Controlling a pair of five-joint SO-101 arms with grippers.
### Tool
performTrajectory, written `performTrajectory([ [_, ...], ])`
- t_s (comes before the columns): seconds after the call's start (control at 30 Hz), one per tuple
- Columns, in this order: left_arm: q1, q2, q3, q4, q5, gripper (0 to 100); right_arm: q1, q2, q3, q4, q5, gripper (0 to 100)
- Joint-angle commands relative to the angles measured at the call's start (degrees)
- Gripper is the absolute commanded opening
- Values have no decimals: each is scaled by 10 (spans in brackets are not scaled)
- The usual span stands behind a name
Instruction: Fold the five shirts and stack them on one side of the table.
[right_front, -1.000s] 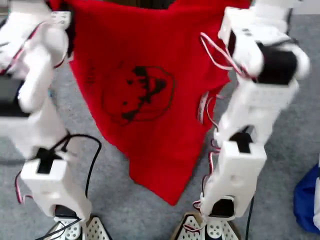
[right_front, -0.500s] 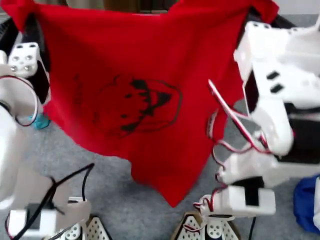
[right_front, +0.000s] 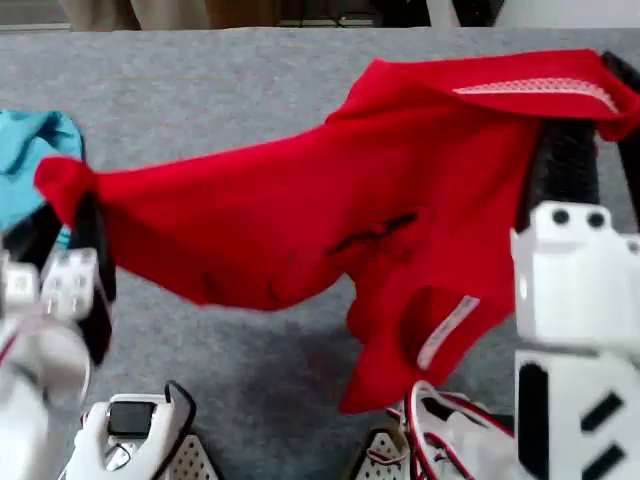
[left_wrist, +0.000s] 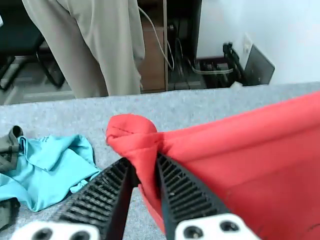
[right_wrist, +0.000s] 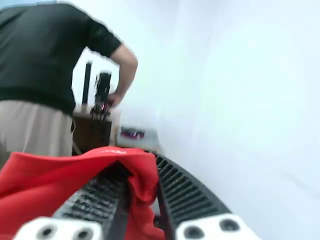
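A red shirt (right_front: 330, 220) with a black print hangs stretched between both arms above the grey table (right_front: 220, 90). My left gripper (left_wrist: 144, 172) is shut on one bunched corner of the red shirt (left_wrist: 240, 160); in the high view that left gripper (right_front: 70, 225) is at the left. My right gripper (right_wrist: 142, 185) is shut on another edge of the red shirt (right_wrist: 60, 180), held up at the right, where the right gripper (right_front: 600, 100) pinches the hem. The shirt's lower part droops toward the table near the arm bases.
A light blue shirt (right_front: 25, 165) lies crumpled at the table's left edge, also the light blue shirt (left_wrist: 45, 165) beside a dark olive garment (left_wrist: 9, 150). The arm bases (right_front: 140, 440) stand at the near edge. The table's far half is bare grey.
The left gripper has gone down a little, and the right gripper has risen and turned. The red shirt went from hanging upright to being stretched out aslant over the table, its right end higher, revealing the blue shirt at left.
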Motion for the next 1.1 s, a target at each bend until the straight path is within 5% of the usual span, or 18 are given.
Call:
performTrajectory([
  [0.0,-11,-47,13,4,1,18,7,-15,4,-51,30,5],
  [0.3,-11,-81,-86,4,5,18,7,-7,41,-98,64,5],
  [0.57,-11,-80,-98,4,5,18,4,0,226,-94,60,5],
  [0.83,-11,-84,12,-33,2,18,2,3,400,-99,19,5],
  [1.07,-45,-84,151,-153,3,18,2,-15,444,-124,-30,5],
])
